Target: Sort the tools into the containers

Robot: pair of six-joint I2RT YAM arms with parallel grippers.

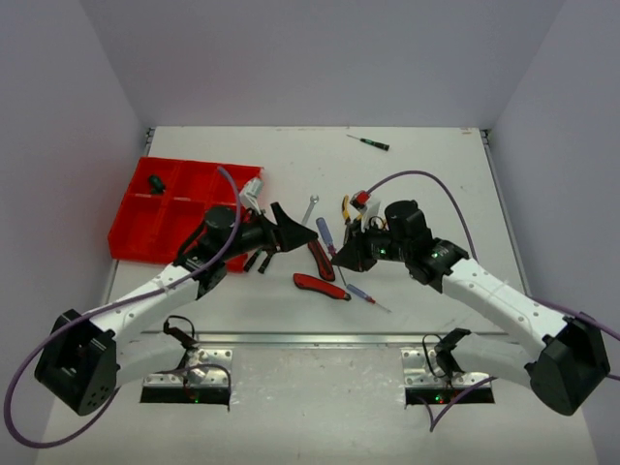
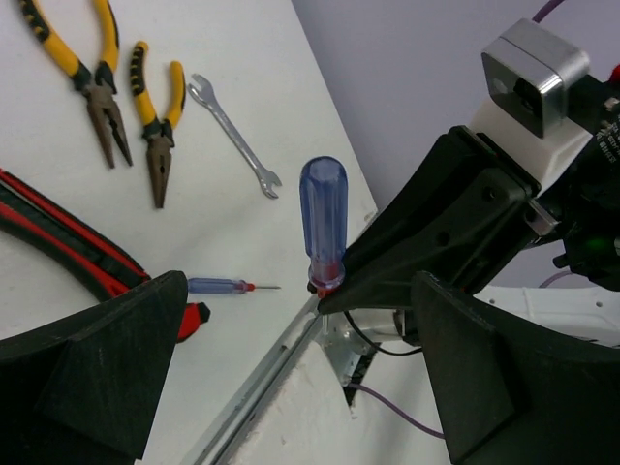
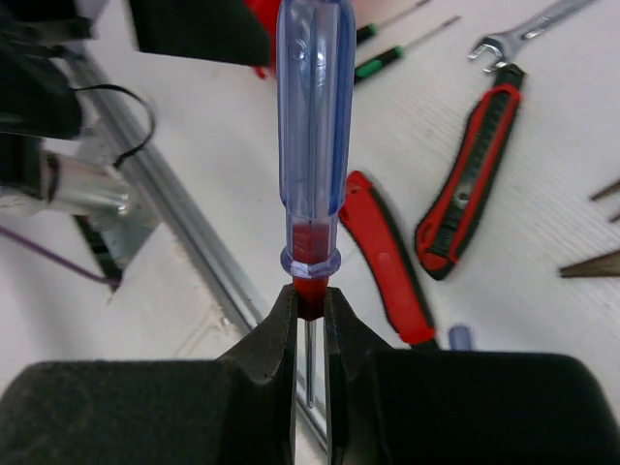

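Note:
My right gripper [image 3: 310, 305] is shut on the red collar and shaft of a blue clear-handled screwdriver [image 3: 315, 145] and holds it above the table, handle pointing away from the fingers. In the top view this screwdriver [image 1: 325, 235] lies between my right gripper [image 1: 339, 260] and my open, empty left gripper [image 1: 298, 231]. In the left wrist view the screwdriver [image 2: 323, 223] stands just ahead of my left gripper [image 2: 300, 320], whose jaws are wide apart. The red tray [image 1: 184, 208] is at the left, behind the left arm.
On the table lie two red-black utility knives [image 1: 321, 260] [image 1: 321, 286], a small blue screwdriver [image 1: 360, 294], a wrench [image 1: 310, 208], yellow pliers [image 2: 73, 68] [image 2: 155, 116], and a green screwdriver [image 1: 368, 142] at the back. A dark item [image 1: 155, 181] sits in a tray compartment.

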